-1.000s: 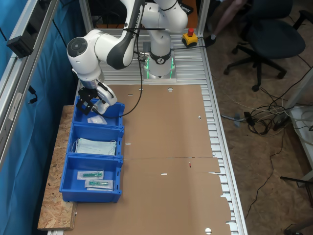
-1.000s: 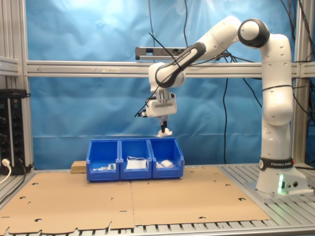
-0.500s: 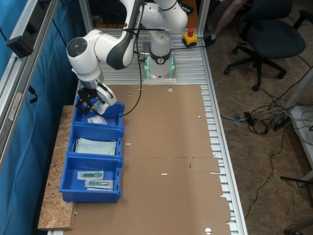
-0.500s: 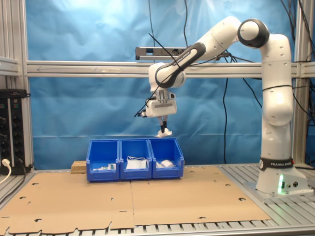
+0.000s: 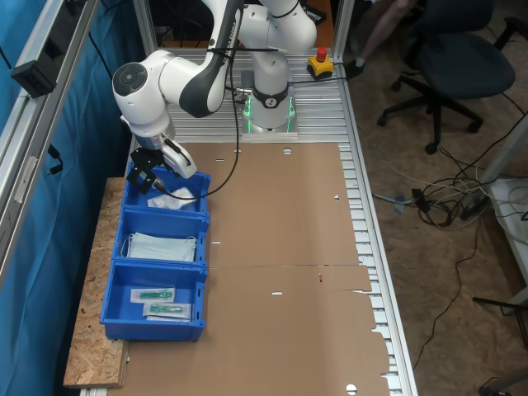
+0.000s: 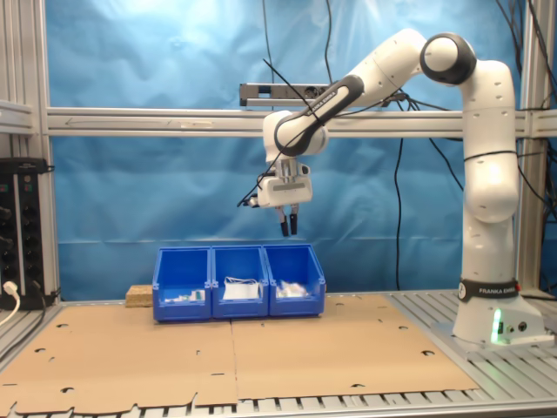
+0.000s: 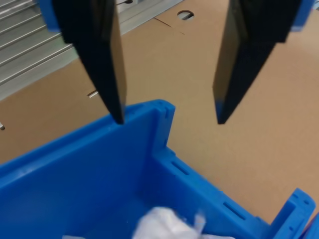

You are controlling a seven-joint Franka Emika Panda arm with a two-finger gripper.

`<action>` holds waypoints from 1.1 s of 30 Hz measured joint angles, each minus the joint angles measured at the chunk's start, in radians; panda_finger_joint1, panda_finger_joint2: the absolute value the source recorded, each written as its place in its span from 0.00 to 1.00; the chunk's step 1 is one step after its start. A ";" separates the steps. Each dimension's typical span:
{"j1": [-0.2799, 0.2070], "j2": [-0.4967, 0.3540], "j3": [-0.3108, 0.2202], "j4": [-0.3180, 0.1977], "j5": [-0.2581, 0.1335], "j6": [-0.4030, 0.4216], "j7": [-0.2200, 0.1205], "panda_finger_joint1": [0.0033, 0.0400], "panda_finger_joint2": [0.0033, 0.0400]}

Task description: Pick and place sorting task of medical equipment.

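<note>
While fingers (image 6: 288, 228) gape, arm hovers high.

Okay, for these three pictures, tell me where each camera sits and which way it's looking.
First exterior view: high up, looking down on the cardboard-covered table and blue bins; arm and gripper show.
Second exterior view: low, level with the table, facing the blue curtain; the whole arm shows, gripper above the bins.
Wrist view: looks down between open fingers into a bin holding a white pad.
All views share the bins.

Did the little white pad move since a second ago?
Yes. The white pad dropped from the open gripper down into the blue bin nearest the robot's base.
</note>
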 joint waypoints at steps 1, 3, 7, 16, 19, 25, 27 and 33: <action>0.000 0.000 0.000 0.000 0.000 0.000 0.000 0.31 0.31; 0.000 0.000 0.000 0.000 0.000 0.001 0.000 0.31 0.31; 0.000 0.000 0.000 0.000 0.000 0.002 0.000 0.53 0.53; 0.007 -0.002 0.000 0.001 0.000 0.003 0.000 0.78 0.78; 0.019 -0.006 0.000 0.003 0.000 0.003 0.000 0.99 0.99; 0.076 -0.022 -0.003 0.018 0.000 0.003 0.000 1.00 1.00; 0.106 -0.028 -0.004 0.028 0.000 0.003 0.000 1.00 1.00; 0.230 -0.046 -0.003 0.077 0.000 0.003 0.000 1.00 1.00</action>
